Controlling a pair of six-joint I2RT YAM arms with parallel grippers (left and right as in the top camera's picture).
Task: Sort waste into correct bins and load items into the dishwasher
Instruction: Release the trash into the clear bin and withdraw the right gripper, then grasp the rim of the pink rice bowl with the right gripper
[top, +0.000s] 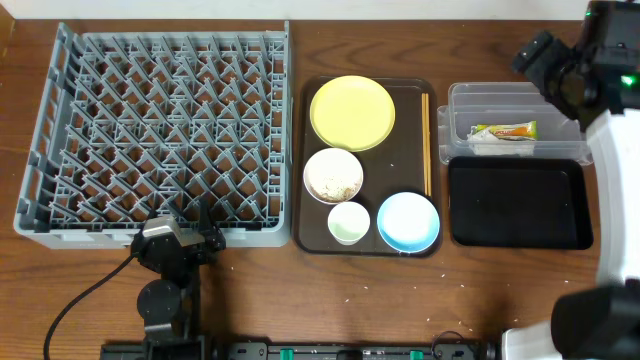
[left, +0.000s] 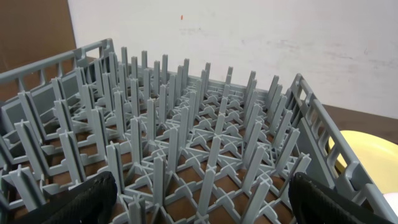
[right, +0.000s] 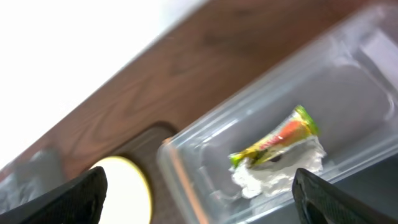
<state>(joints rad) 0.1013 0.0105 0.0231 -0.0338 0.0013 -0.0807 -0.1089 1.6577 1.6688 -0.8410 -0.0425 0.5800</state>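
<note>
Right tool (right: 199, 202): jaws wide, holding nothing. Snack wrapper (right: 277, 142) lies below and ahead of it in the clear container (right: 348, 68), free of both fingers. Judged step: withdrawal. Advise rising straight, jaws wide, clear of the container wall. Left tool (left: 199, 202): wide, empty, dish rack (left: 186, 143) ahead

rack (top: 160, 130) left of serving tray (top: 408, 130) | plate (top: 352, 112) on serving tray | wrapper (top: 503, 131) in container (top: 500, 100) | shallow tray (top: 515, 203) before container
</note>
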